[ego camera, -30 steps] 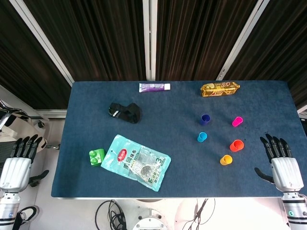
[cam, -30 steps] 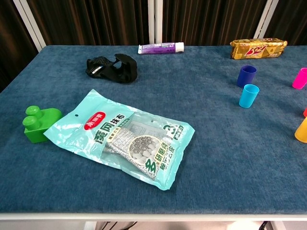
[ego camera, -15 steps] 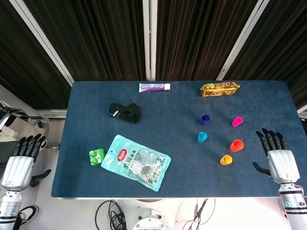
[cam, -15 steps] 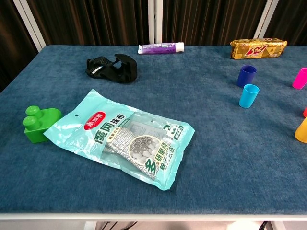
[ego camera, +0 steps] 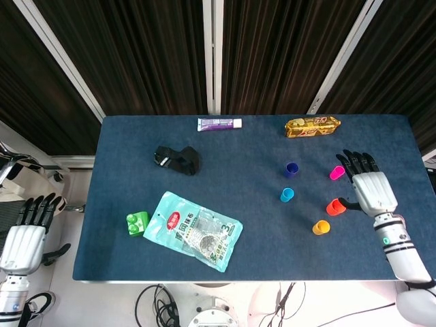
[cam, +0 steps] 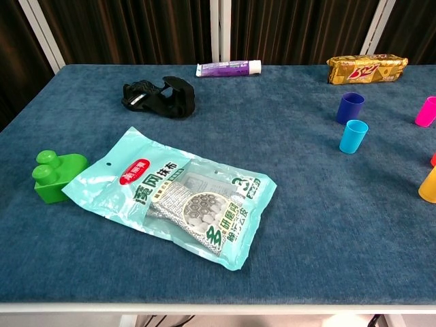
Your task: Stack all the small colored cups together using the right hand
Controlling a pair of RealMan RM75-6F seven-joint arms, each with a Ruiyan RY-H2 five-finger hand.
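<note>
My right hand (ego camera: 371,191) hovers with fingers spread and nothing in them, just right of the red cup (ego camera: 336,206), so I judge this the reach for a first cup; no cup is stacked yet, and next I must close around one. From the red cup, pink (ego camera: 337,172) sits behind, orange (ego camera: 321,227) in front, cyan (ego camera: 287,195) and dark blue (ego camera: 291,169) off left. Only the head view shows my hands, the left (ego camera: 26,231) idle, spread, off the table (ego camera: 225,153); the chest view shows cyan upright and pink upright too.

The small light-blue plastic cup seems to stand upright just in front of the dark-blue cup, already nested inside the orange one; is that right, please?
Not quite: the small light-blue plastic cup stands upright just in front of the dark-blue cup, but alone on the cloth, apart from the orange cup. The head view shows it.
</note>
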